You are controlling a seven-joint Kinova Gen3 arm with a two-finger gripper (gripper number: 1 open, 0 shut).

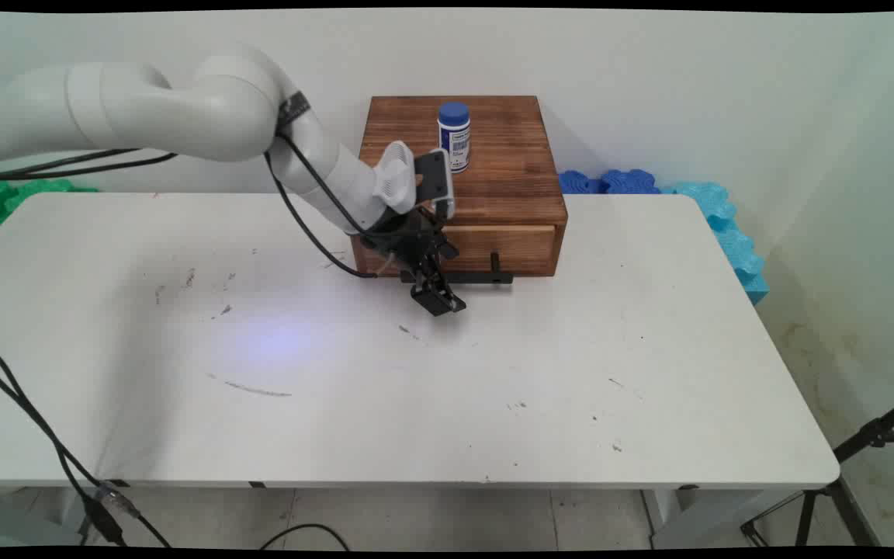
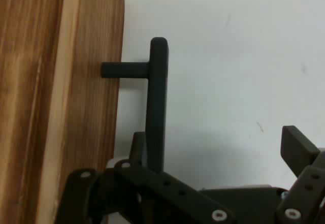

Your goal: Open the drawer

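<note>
Wooden drawer box [image 1: 486,167] at the table's [image 1: 416,404] far edge, drawer front facing the near side; black bar handle [image 1: 486,276] on short posts, its long axis running along the front. Gripper [image 1: 438,299], released with fingers spread wide, straddles the handle's left end, one finger [image 2: 136,148] behind the bar. Blue-capped white bottle [image 1: 454,136] upright on top; label unreadable.
</note>
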